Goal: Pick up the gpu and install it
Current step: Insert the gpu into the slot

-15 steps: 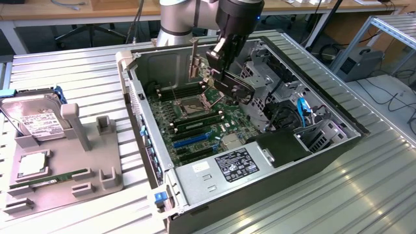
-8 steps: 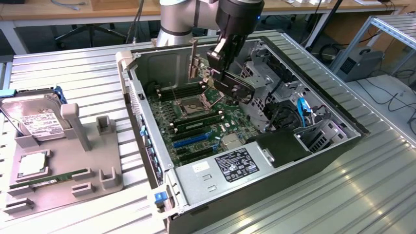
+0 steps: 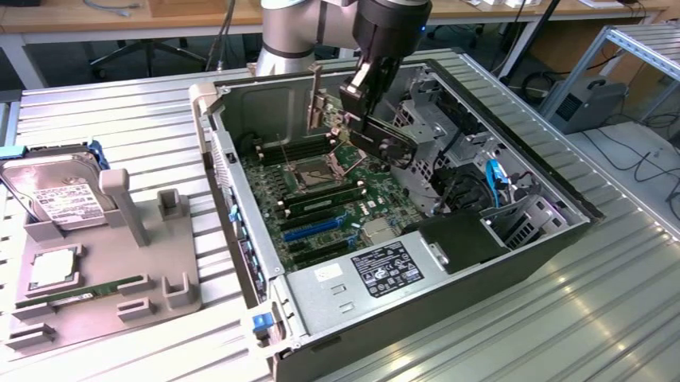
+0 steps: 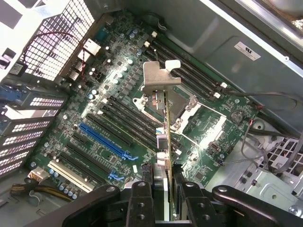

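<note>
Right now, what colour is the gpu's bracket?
Silver-grey; the gpu bracket shows best in the wrist view.

One gpu (image 3: 381, 142), one computer case (image 3: 457, 306) and one grey holder (image 3: 159, 263) are counted. One hard drive (image 3: 59, 199) and two memory sticks (image 3: 85, 290) are seen.

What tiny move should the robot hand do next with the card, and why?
Probably slide sideways, staying high, toward the blue slot. The hand grips the gpu in the air above the motherboard, and it seems to hang over the processor socket, not over the slots yet.
</note>
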Controlling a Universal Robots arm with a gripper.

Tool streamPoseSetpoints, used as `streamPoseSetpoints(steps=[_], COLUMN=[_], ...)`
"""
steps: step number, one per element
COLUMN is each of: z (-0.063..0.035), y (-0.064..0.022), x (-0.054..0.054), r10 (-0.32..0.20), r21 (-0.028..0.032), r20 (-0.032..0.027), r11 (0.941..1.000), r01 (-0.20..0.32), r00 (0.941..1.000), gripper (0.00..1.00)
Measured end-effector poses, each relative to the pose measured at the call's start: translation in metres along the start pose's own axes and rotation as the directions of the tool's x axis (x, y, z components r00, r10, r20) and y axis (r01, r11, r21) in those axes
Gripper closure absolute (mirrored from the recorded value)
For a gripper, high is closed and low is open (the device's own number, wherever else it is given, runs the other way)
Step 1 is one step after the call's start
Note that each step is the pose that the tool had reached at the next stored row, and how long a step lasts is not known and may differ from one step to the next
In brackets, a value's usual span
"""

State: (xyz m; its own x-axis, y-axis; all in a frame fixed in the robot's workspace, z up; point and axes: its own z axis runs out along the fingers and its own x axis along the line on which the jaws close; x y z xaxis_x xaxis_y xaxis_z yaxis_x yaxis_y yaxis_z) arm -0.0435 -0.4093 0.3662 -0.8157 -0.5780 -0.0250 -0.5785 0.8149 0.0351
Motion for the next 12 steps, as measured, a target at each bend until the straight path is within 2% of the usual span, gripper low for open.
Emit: streamPoseSetpoints(steps=[12], z=[0.0001], y=[0.0000], x=[0.0000], r10=[-0.038], r21=[-0.0010], r20=[-0.0013], r11=[0.9993], r01=[0.038], r00=[0.9993], gripper=[0.73])
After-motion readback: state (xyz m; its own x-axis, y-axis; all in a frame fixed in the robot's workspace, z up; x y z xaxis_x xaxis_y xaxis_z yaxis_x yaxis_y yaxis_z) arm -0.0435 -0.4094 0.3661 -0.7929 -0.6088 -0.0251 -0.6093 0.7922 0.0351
